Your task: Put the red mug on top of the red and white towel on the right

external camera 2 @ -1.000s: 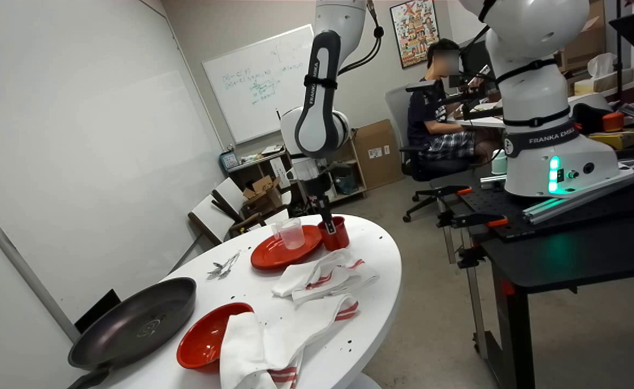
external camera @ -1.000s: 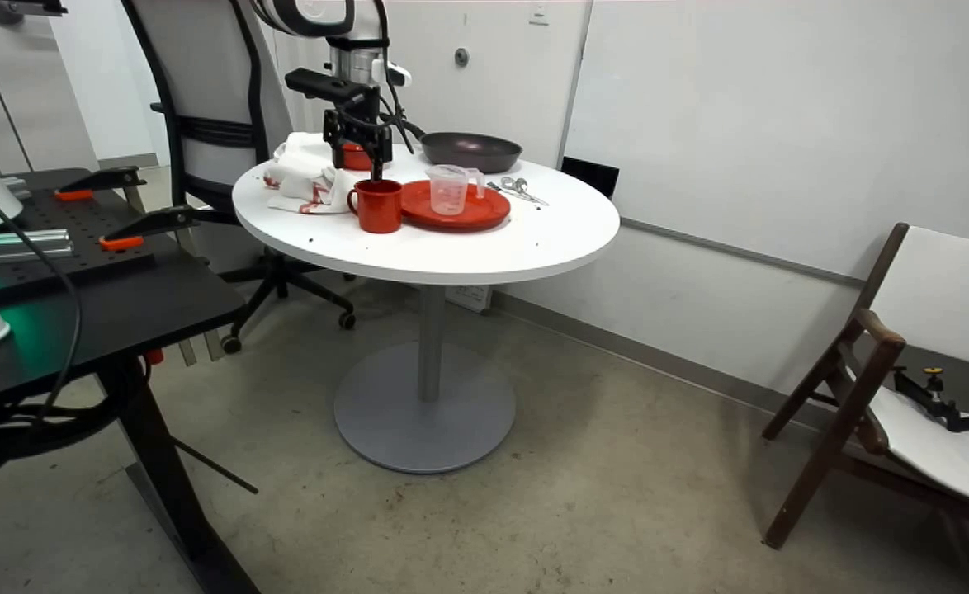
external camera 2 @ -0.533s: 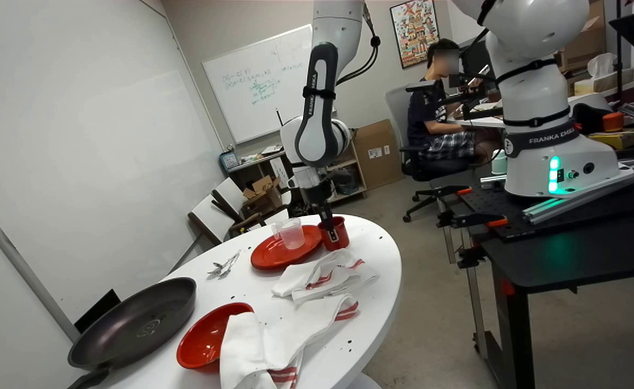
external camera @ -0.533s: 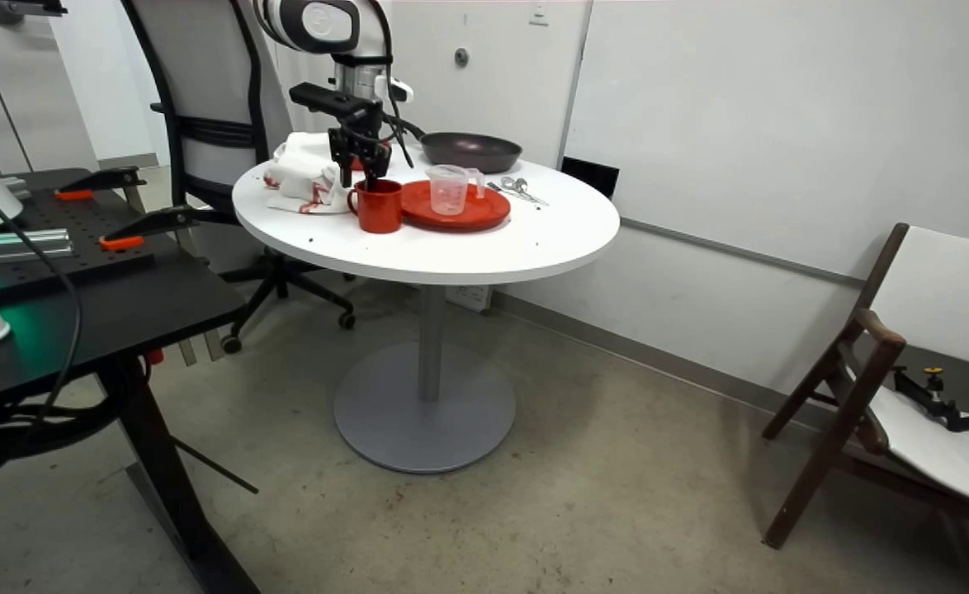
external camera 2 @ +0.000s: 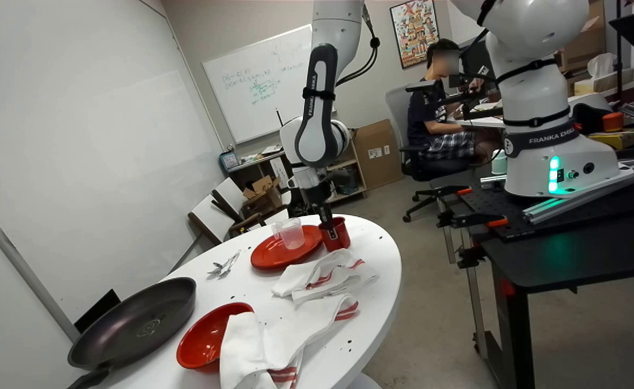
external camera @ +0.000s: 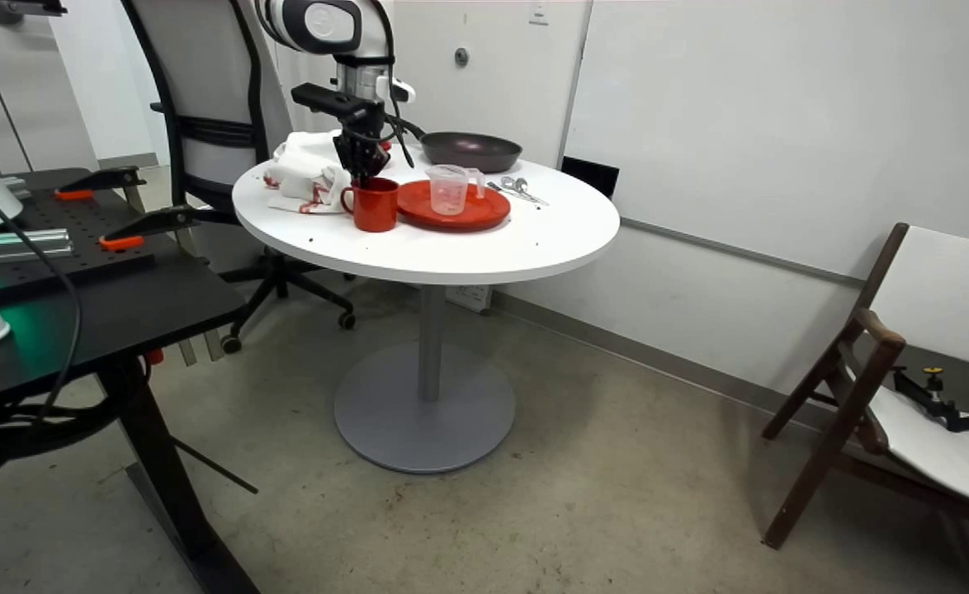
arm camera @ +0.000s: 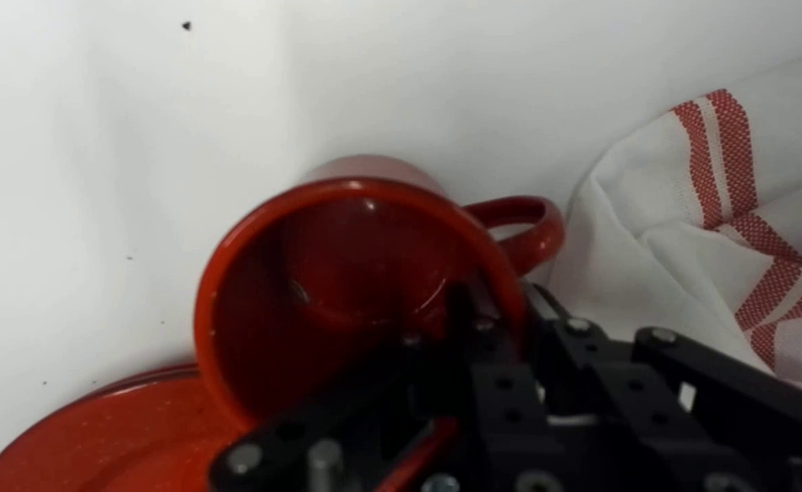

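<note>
The red mug (external camera: 375,208) stands upright on the white round table, right beside the red plate. My gripper (arm camera: 510,301) is shut on the mug's wall, one finger inside the mug (arm camera: 374,253) and one outside near the handle (arm camera: 541,236). In an exterior view the gripper (external camera 2: 331,232) reaches down into the mug (external camera 2: 341,240). Two white towels with red stripes lie on the table: a folded towel (external camera 2: 325,278) close to the mug, and another towel (external camera 2: 290,335) partly over the bowl. Which of them is the one on the right I cannot tell.
A clear measuring cup (external camera 2: 292,237) sits on the red plate (external camera 2: 268,256), close to the mug. Farther off are several metal utensils (external camera 2: 224,266), a red bowl (external camera 2: 201,348) and a dark frying pan (external camera 2: 139,319). The table's edge (external camera: 418,270) runs near the mug.
The gripper has come down to the mug, and its spread fingers have closed on the wall. The mug has shifted slightly, away from the plate. The towels have stayed put.
</note>
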